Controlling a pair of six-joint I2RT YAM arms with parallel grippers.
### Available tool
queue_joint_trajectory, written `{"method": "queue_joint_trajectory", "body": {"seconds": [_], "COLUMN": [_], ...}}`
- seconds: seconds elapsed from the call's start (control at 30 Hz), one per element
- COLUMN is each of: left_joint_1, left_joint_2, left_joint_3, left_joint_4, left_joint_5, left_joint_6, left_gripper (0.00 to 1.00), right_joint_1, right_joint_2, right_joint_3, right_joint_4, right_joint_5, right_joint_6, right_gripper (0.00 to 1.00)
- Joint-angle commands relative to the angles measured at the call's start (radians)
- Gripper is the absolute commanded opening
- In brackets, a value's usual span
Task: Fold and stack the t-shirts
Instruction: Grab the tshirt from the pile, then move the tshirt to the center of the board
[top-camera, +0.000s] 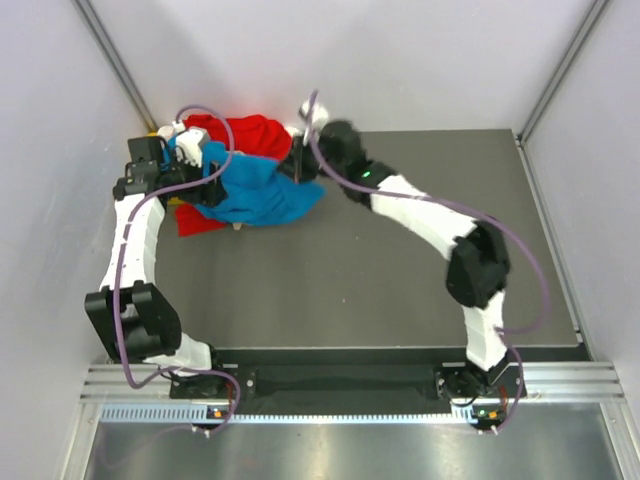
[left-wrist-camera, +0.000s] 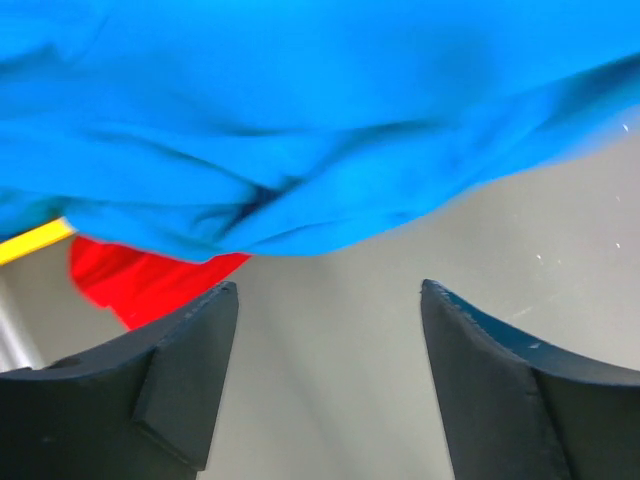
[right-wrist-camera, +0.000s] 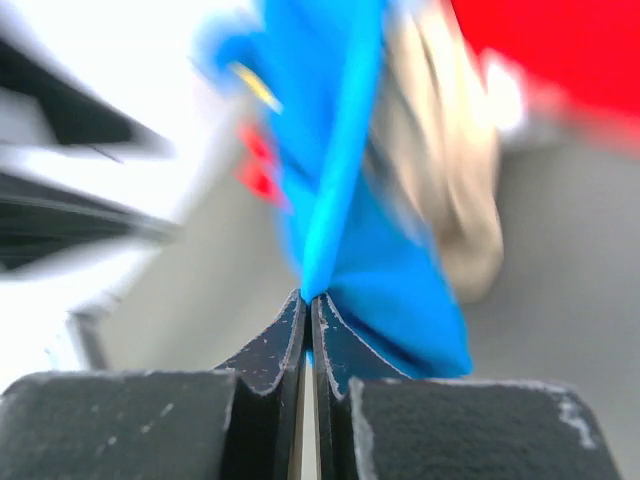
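**A:** What's the setting?

**B:** A metal rail (top-camera: 350, 385) runs along the bottom of the frame. Beyond it is a dark grey desk (top-camera: 380, 270), boxed in by white walls (top-camera: 400, 60).

**A:** And the end effectors?

**B:** The left end effector (left-wrist-camera: 328, 290) is spread wide and holds nothing. The right end effector (right-wrist-camera: 308, 300) is pressed together, pinching a fold of the blue t-shirt (top-camera: 262, 190). That shirt is heaped at upper left over the red t-shirt (top-camera: 250, 132), with blurred beige cloth (right-wrist-camera: 460, 180) beside it.

The blue shirt (top-camera: 262, 192) covers most of the red shirt (top-camera: 250, 132); only the red one's far part and a near-left corner show. The yellow tray (left-wrist-camera: 30, 240) is a sliver, cut off at the left edge. The beige shirt (right-wrist-camera: 460, 190) beside the blue one is too blurred to make out its shape.
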Motion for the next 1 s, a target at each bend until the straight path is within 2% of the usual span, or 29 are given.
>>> {"method": "queue_joint_trajectory", "body": {"seconds": [0.0, 0.07, 0.1, 0.17, 0.2, 0.33, 0.43, 0.5, 0.53, 0.63, 0.67, 0.7, 0.77, 0.8, 0.9, 0.97], "left_joint_1": [0.051, 0.067, 0.079, 0.080, 0.080, 0.080, 0.071, 0.027, 0.001, -0.142, -0.174, -0.270, -0.338, -0.382, -0.410, -0.421], "left_joint_2": [-0.065, -0.075, -0.084, -0.090, -0.095, -0.104, -0.090, -0.055, -0.037, 0.028, 0.051, 0.063, 0.104, 0.125, 0.241, 0.339], "left_joint_3": [0.016, 0.018, 0.019, 0.019, 0.016, -0.018, -0.070, -0.087, -0.094, -0.131, -0.148, -0.168, -0.215, -0.226, -0.203, -0.137], "left_joint_4": [0.051, 0.062, 0.066, 0.066, 0.068, 0.115, 0.154, 0.174, 0.174, 0.183, 0.219, 0.256, 0.331, 0.437, 0.566, 0.571], "left_joint_5": [0.001, 0.002, 0.002, 0.002, 0.001, 0.018, 0.057, 0.029, -0.011, -0.171, -0.206, -0.308, -0.427, -0.550, -0.691, -0.801], "left_joint_6": [-0.020, -0.032, -0.032, -0.025, -0.021, -0.021, 0.000, 0.000, 0.000, 0.043, 0.075, 0.089, 0.126, 0.133, 0.164, 0.166], "left_gripper": [0.79, 0.82, 0.82, 0.82, 0.82, 0.83, 0.82, 0.82, 0.82, 0.93, 0.94, 0.97, 0.98, 0.98, 0.97, 0.94], "right_joint_1": [0.014, 0.011, 0.006, -0.005, -0.024, -0.101, -0.179, -0.216, -0.230, -0.276, -0.282, -0.293, -0.299, -0.301, -0.301, -0.305], "right_joint_2": [-0.356, -0.453, -0.559, -0.674, -0.783, -1.023, -1.141, -1.198, -1.209, -1.203, -1.193, -1.177, -1.163, -1.157, -1.153, -1.152], "right_joint_3": [0.183, 0.206, 0.200, 0.131, 0.098, -0.169, -0.333, -0.422, -0.505, -0.612, -0.626, -0.634, -0.650, -0.659, -0.679, -0.696], "right_joint_4": [-0.037, -0.071, -0.083, -0.100, -0.105, -0.123, -0.164, -0.174, -0.181, -0.213, -0.223, -0.232, -0.229, -0.218, -0.189, -0.172], "right_joint_5": [-0.067, -0.063, -0.034, 0.027, 0.107, 0.328, 0.403, 0.434, 0.436, 0.413, 0.402, 0.391, 0.371, 0.353, 0.336, 0.318], "right_joint_6": [-0.142, -0.177, -0.216, -0.251, -0.283, -0.319, -0.317, -0.308, -0.303, -0.279, -0.271, -0.265, -0.256, -0.250, -0.236, -0.228], "right_gripper": [0.00, 0.00, 0.00, 0.00, 0.00, 0.00, 0.00, 0.00, 0.00, 0.00, 0.00, 0.00, 0.00, 0.00, 0.00, 0.00]}}
